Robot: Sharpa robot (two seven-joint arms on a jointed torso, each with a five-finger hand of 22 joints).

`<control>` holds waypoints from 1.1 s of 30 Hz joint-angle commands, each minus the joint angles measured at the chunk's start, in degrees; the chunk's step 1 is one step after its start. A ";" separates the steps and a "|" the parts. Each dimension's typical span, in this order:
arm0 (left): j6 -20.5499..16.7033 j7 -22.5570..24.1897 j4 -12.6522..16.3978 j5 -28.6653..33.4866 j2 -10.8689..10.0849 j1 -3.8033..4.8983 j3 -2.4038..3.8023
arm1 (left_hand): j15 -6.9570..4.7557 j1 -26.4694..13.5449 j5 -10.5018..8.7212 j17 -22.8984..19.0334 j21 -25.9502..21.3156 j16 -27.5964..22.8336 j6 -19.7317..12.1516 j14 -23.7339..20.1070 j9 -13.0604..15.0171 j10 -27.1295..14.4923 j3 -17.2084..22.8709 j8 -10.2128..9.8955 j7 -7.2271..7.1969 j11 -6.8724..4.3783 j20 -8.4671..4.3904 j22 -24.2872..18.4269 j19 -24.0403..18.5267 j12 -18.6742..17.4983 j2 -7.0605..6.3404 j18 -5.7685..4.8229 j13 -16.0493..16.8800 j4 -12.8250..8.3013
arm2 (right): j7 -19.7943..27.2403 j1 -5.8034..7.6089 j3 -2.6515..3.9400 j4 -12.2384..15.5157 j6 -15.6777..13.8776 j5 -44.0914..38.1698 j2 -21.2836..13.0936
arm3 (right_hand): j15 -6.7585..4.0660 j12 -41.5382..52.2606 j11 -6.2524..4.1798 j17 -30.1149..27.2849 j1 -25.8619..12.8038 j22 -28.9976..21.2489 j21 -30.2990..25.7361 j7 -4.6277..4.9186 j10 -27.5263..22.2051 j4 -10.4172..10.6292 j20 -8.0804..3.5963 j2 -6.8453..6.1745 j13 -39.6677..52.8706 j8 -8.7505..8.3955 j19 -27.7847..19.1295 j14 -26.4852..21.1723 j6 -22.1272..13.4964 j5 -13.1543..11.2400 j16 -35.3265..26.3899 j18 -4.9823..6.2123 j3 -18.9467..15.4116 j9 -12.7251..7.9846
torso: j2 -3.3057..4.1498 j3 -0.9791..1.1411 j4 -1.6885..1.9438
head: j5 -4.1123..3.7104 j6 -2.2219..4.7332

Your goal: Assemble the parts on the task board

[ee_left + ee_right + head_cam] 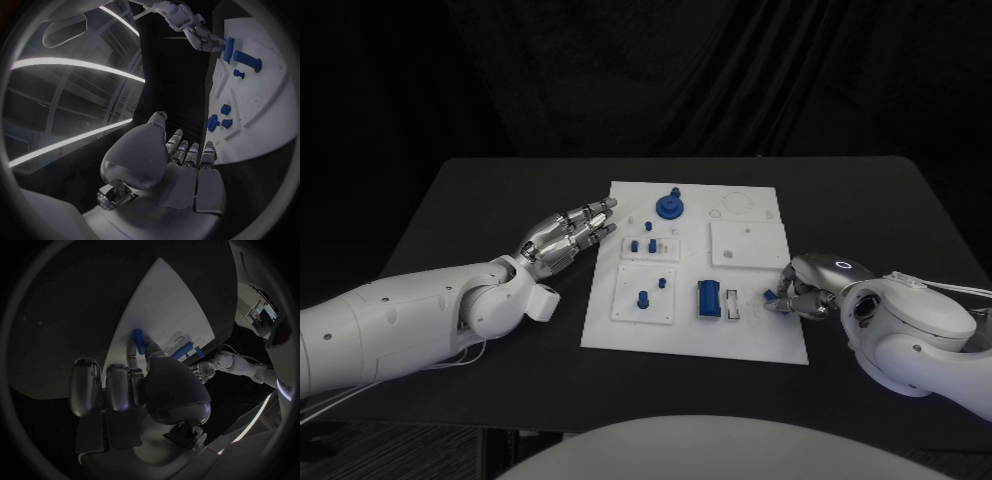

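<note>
Pinching a small blue part (772, 296) at the right edge of the task board (747, 340), your right hand (808, 288) has it between thumb and a finger while the other fingers (87, 385) lie curled beside it. The right wrist view shows the same part (137, 333) at the fingertips, touching or just above the white plate; you cannot tell which. That low, close hold looks chosen so the piece can be steered into a seat next to the upright blue block (710, 299) and the pale slot just beside it.

Your left hand (568, 237) hovers just off the board's left edge, fingers apart and stretched toward the far side, holding nothing. It seems parked there to stay out of the working hand's way while remaining near the left-hand pieces.

On the board, a round blue knob (671, 207) stands at the far end, small blue pegs (643, 245) sit in the middle-left panel, and another peg (643, 299) stands in the near-left panel. The black table (488, 200) carries everything.

You should judge the task as partly done, with the pinched piece as the step in hand.
</note>
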 commanded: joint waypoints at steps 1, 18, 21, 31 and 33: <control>0.86 0.53 0.01 -0.01 0.08 -0.10 0.05 | 0.37 -0.04 0.36 -0.05 0.29 -0.21 -0.01 -0.02 0.05 -0.04 0.35 0.31 0.19 0.53 0.53 0.08 -0.03 0.18 0.30 0.21 0.06 -0.08 | 1.44 -0.54 -0.33 -0.04 -2.86 0.20 -0.11 | -0.20 0.45 0.40 0.10 -2.01 11.91 -0.12 -0.01 5.09 -6.54 0.41 -1.88 12.97 -0.79 1.64 2.66 1.12 -0.09 -0.20 -0.33 14.89 -2.25 | -0.04 0.01 0.03 | 0.07 -0.01; 1.03 0.46 -0.08 -0.01 0.12 -0.18 0.05 | 0.32 -0.01 0.39 -0.05 0.29 -0.21 -0.17 -0.02 0.03 0.02 0.49 0.30 0.29 0.88 0.55 0.08 -0.02 0.30 0.43 0.27 0.09 -0.16 | 3.91 -0.52 -0.27 0.61 -5.91 11.67 -0.89 | 0.24 0.72 0.23 0.48 -9.87 12.03 0.25 0.14 5.30 -7.45 0.43 -6.87 13.33 -0.34 1.84 2.76 1.88 -0.55 0.00 -0.34 28.86 -2.69 | -0.03 -0.01 0.05 | 0.28 -0.01; 1.02 0.42 -0.09 -0.01 0.10 -0.20 0.05 | 0.32 -0.01 0.39 -0.05 0.29 -0.21 -0.17 -0.02 0.03 0.02 0.49 0.30 0.29 0.88 0.55 0.08 -0.02 0.30 0.43 0.27 0.09 -0.16 | 4.43 -0.51 -0.24 0.78 -6.38 16.34 -1.05 | 0.27 0.84 0.13 0.61 -10.07 12.05 0.31 0.07 5.38 -7.41 0.43 -6.97 13.50 -0.28 1.87 2.80 1.95 -0.56 0.06 -0.36 29.08 -2.67 | -0.06 0.00 0.03 | 0.33 -0.01; 1.00 0.37 -0.11 -0.01 0.16 -0.22 0.05 | 0.31 -0.01 0.37 -0.05 0.29 -0.21 -0.18 -0.02 0.03 0.05 0.53 0.31 0.32 1.02 0.56 0.08 -0.02 0.37 0.46 0.29 0.10 -0.18 | 5.31 0.43 -0.13 1.22 -6.79 29.65 -0.95 | 0.24 0.94 -0.07 0.56 -12.37 12.02 0.24 -0.09 5.44 -6.42 0.43 -7.71 13.63 -0.03 1.85 2.80 1.99 -0.67 0.10 -0.34 29.95 -2.53 | -0.04 -0.04 0.03 | 0.18 -0.01; 0.98 0.36 -0.14 -0.01 0.20 -0.22 0.05 | 0.31 -0.01 0.37 -0.05 0.29 -0.21 -0.18 -0.02 0.03 0.05 0.53 0.31 0.32 1.02 0.56 0.08 -0.02 0.37 0.46 0.29 0.10 -0.18 | 5.49 0.88 -0.12 1.13 -6.76 32.12 -0.60 | 0.24 0.94 -0.08 0.49 -12.80 12.01 0.20 -0.09 5.44 -6.22 0.42 -7.86 13.63 -0.02 1.83 2.78 1.94 -0.69 0.08 -0.33 30.05 -2.52 | 0.00 -0.03 0.04 | 0.15 -0.01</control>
